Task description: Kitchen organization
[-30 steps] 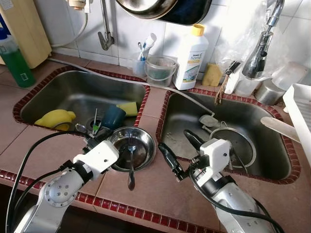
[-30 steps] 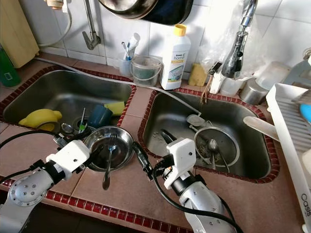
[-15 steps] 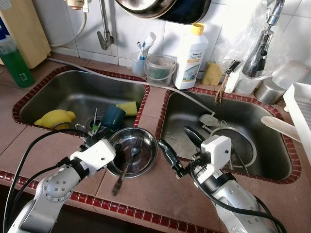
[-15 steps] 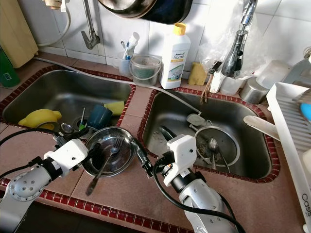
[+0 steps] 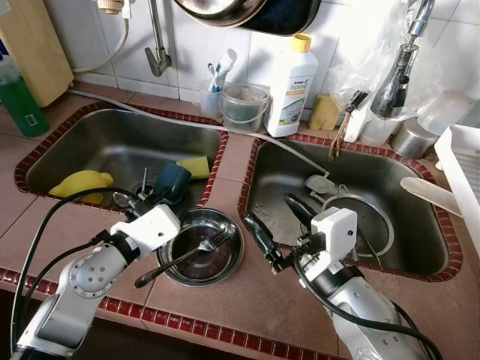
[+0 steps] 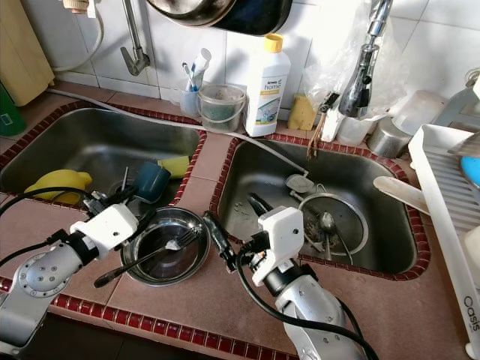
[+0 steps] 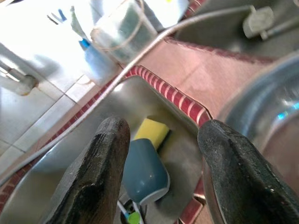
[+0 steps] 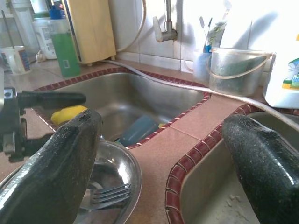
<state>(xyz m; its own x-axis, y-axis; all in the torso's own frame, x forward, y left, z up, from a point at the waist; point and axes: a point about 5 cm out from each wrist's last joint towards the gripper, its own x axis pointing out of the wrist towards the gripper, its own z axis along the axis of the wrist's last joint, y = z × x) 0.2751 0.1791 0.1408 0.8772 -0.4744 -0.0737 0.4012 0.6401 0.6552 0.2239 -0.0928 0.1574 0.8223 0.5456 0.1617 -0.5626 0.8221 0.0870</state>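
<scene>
fork (image 5: 184,255) swung leftward in bowl (image 5: 225,259) | both grippers' jaws open

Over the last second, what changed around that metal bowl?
The fork swung in the bowl: its handle, which pointed at the robot, now points to the robot's left, past the rim. The left gripper stayed by the bowl, the right gripper open beside it.

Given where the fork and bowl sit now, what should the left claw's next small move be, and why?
Probably move toward the blue cup in the left sink. The left claw is open at the rim's far-left edge, and the fork lies loose across the bowl with its handle overhanging, so easing clear of the bowl seems wise.
</scene>
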